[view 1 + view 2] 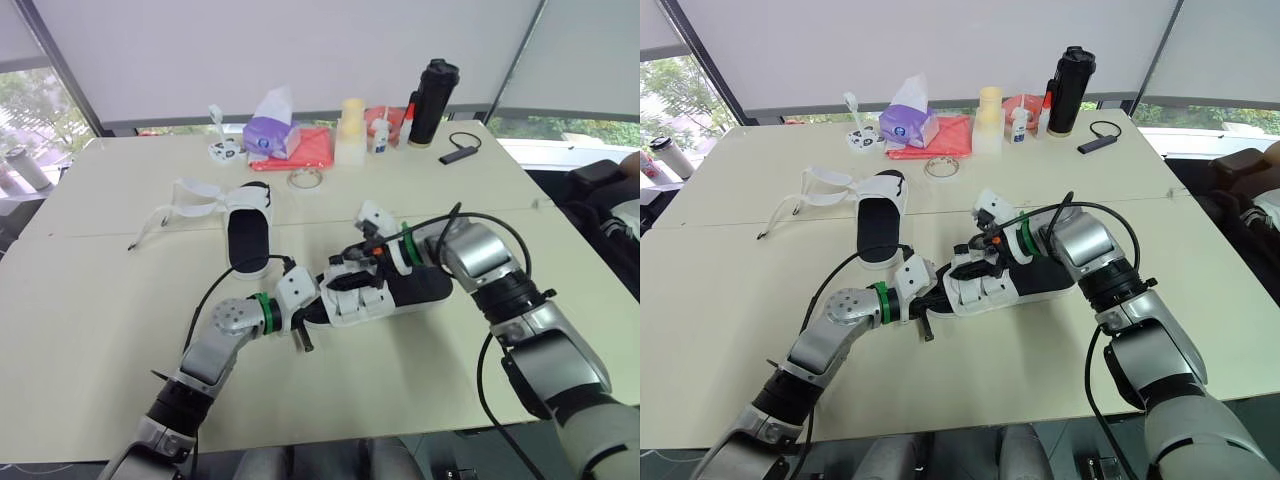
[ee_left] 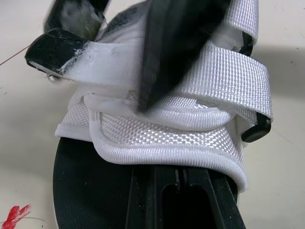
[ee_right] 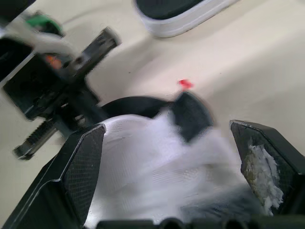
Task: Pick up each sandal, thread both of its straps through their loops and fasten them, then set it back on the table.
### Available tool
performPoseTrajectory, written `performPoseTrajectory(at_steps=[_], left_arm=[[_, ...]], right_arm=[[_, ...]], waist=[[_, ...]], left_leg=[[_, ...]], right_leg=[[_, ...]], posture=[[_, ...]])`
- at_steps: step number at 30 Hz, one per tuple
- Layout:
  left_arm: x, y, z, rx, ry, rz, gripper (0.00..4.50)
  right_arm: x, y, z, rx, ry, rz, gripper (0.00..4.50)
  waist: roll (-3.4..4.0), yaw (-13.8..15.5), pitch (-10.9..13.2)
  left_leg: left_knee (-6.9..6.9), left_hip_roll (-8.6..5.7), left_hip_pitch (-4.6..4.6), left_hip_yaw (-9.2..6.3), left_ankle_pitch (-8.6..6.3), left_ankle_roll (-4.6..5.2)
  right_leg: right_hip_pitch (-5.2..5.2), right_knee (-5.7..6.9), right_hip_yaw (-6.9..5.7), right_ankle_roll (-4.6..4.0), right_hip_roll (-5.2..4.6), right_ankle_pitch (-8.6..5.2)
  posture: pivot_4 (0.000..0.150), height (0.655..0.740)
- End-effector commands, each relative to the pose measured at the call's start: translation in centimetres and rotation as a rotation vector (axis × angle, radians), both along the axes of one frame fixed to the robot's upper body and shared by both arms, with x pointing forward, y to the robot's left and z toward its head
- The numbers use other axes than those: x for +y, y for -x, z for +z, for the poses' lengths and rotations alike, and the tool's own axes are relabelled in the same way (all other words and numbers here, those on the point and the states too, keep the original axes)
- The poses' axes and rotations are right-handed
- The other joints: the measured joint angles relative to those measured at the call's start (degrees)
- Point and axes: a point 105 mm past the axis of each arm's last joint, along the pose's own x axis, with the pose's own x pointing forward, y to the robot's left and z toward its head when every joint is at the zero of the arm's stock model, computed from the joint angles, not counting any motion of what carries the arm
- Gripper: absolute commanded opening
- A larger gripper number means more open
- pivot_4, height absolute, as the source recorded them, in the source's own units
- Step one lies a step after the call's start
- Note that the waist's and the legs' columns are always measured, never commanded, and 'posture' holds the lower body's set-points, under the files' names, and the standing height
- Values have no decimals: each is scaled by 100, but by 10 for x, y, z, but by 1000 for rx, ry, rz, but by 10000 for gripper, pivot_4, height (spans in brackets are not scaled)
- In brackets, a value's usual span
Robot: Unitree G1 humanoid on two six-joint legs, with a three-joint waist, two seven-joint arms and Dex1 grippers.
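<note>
From the head views the cream tabletop (image 1: 100, 320) carries two sandals. The near sandal (image 1: 415, 290) lies at the middle, with both arms meeting over it. The far sandal (image 1: 248, 240) lies well apart toward the left, its loose white straps (image 1: 190, 205) trailing on the surface.

The right wrist view adds what the head views cannot settle. The right gripper (image 3: 167, 131) has its jaws spread wide, with the black fingers (image 3: 81, 176) straddling the near sandal's white upper.

The left wrist view looks close along the black footbed at two woven bands (image 2: 224, 76) laid across the upper, a black buckle (image 2: 257, 131) at the end of one. The left gripper (image 1: 312, 322) sits at the sandal's toe end, and its jaws are pressed together.

Along the far edge of the tabletop stand and lie:
- a red cloth (image 1: 310, 148)
- a black flask (image 1: 432, 100)
- a purple tissue pack (image 1: 268, 132)
- a pale bottle (image 1: 351, 135)
- a tape ring (image 1: 305, 179)

Behind them hangs a white blind (image 1: 300, 50), with greenery through a window (image 1: 30, 100) on the left.
</note>
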Motion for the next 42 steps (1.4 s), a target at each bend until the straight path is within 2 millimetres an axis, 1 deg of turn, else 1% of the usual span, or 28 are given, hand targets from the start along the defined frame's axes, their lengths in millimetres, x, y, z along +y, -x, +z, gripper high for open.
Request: performPoseTrajectory(at_steps=[1,3,5,7,10,11,12,14,16,19,21,27,30,35,38,41,42], left_arm=[[10,-2,-16,47,-49,43,0],[10,-2,-16,47,-47,44,0],[9,-3,-15,46,-43,44,0],[9,-3,-14,45,-41,43,0],[10,-5,-12,44,-37,44,0],[10,-5,-11,44,-36,44,0],[11,-5,-11,43,-35,43,0],[12,-6,-6,35,-33,36,0],[12,-7,0,24,-26,28,0],[14,-7,13,5,-4,19,0],[17,-5,26,-5,22,15,0],[32,3,50,-8,42,7,0],[46,9,59,-15,26,14,0],[62,17,68,1,21,27,0],[66,19,71,14,31,37,0],[71,20,73,23,36,48,0],[73,19,75,23,39,54,0]], right_arm=[[-9,-9,52,-127,-83,-48,44560],[-14,-11,64,-166,-96,-71,44560],[-23,-14,79,-258,-117,-110,44560],[-29,-15,88,-329,-126,-132,44560],[-46,-17,90,-539,-36,-163,44560],[-49,-16,89,-593,-14,-158,44560],[-53,-12,84,-664,36,-132,44560],[-62,0,67,-766,146,-63,44560],[-65,10,57,-828,206,-4,44560],[-70,17,52,-891,249,44,44560],[-75,21,48,-933,297,79,44560],[-83,25,36,-1008,398,175,44560],[-77,31,23,-1054,427,272,44560],[-67,41,5,-1168,465,440,44560],[-63,44,1,-1214,468,498,44560],[-55,46,-3,-1292,467,564,44560],[-49,45,-2,-1326,455,580,44560]], waist=[[1,-4,1],[1,-3,1],[1,-5,0],[1,-7,1],[1,4,1],[0,4,1],[0,8,1],[0,11,1],[0,-5,2],[8,-63,6],[7,-61,7],[5,-17,10],[3,-14,12],[4,-20,13],[4,-10,13],[4,-16,13],[4,-18,13]], left_leg=[[0,0,0,0,0,0],[-1,0,0,0,0,0],[-2,0,0,0,0,0],[-2,0,-1,1,0,0],[-2,0,-2,0,0,0],[-2,0,-2,1,0,0],[-3,0,-2,2,0,0],[-3,-1,-3,3,0,0],[-3,-1,-4,3,0,0],[-3,1,-2,10,0,0],[-3,5,1,11,0,1],[-5,4,-8,9,0,0],[-5,3,-8,9,0,0],[-7,4,-7,10,0,0],[-6,4,-7,9,0,0],[-6,3,-7,10,0,0],[-6,3,-6,9,0,0]], right_leg=[[-1,0,0,1,0,0],[-2,1,0,1,0,1],[-2,0,0,1,0,0],[-2,0,0,1,0,0],[-1,-1,0,1,0,-1],[0,-4,0,2,0,-1],[1,-5,0,2,-1,-1],[0,-5,1,5,-1,-1],[0,-3,0,10,-1,-2],[-6,3,4,10,-1,-1],[-7,5,4,7,1,0],[-9,-3,4,9,0,-3],[-8,-5,5,7,0,-4],[-8,-4,5,-10,0,-14],[-8,-4,6,-12,0,-14],[-7,-3,6,-13,0,-14],[-7,-3,7,-13,0,-14]], posture=[[1500,7400],[1500,7400],[1500,7400],[1500,7400],[1500,7400],[1500,7400],[1500,7400],[1500,7400],[1500,7400],[1500,7400],[1500,7400],[1500,7400],[1500,7400],[1500,7400],[1500,7400],[1500,7400],[1500,7400]])
